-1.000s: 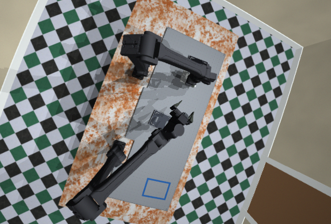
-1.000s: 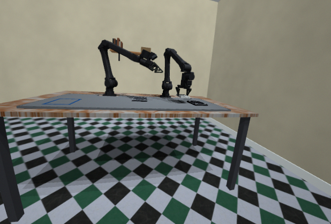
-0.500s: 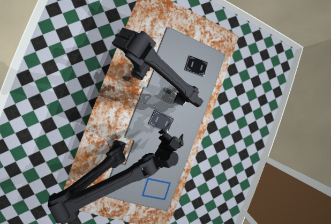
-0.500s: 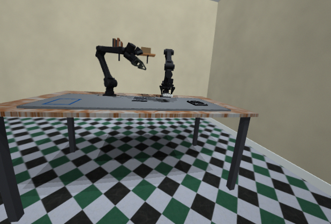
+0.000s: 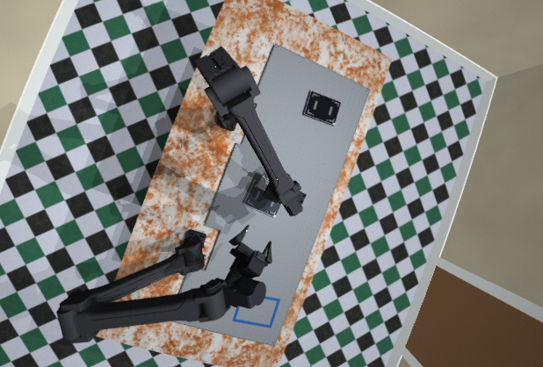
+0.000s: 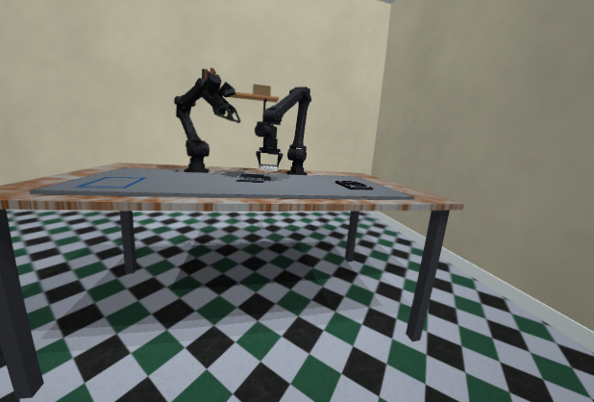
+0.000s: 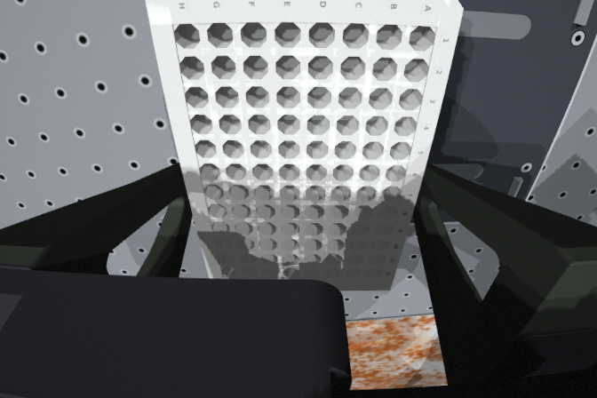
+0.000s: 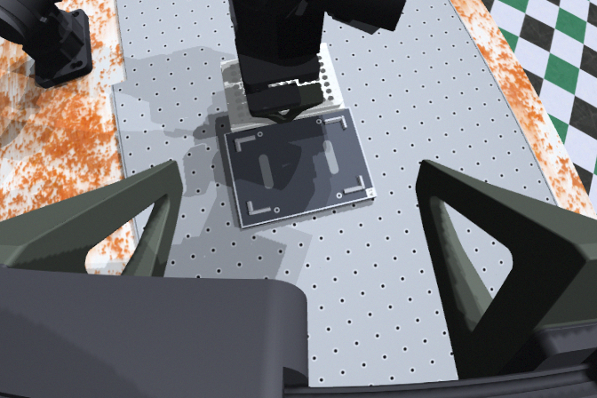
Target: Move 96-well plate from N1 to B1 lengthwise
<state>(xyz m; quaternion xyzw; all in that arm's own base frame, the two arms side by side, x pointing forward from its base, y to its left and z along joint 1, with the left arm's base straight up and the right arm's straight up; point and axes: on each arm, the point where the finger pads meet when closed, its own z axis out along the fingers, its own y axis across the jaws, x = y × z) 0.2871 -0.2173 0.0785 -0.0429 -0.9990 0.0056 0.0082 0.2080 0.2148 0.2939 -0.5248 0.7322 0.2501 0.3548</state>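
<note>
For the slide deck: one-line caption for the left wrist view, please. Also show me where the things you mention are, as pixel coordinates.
White 96-well plate [image 7: 298, 128] held between the left gripper's fingers, above the pegboard-style bench plate [image 7: 91, 109].

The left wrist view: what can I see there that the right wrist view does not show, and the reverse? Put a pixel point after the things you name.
Only left wrist: readable letters [image 7: 286, 3] along the plate's edge.

Only right wrist: the open right gripper [image 5: 258, 234] [image 6: 237, 120] [image 8: 298, 173] and the checkered floor [image 5: 94, 47] [image 6: 288, 316] [image 8: 573, 66].

Both: the left gripper [image 6: 269, 161] [image 7: 302, 174] [image 8: 276, 88] holding the 96-well plate [image 6: 268, 167] [image 7: 289, 111] [image 8: 335, 91], plus the middle nest [image 5: 259, 207] [image 6: 251, 178] [image 7: 511, 80] [image 8: 298, 186].
</note>
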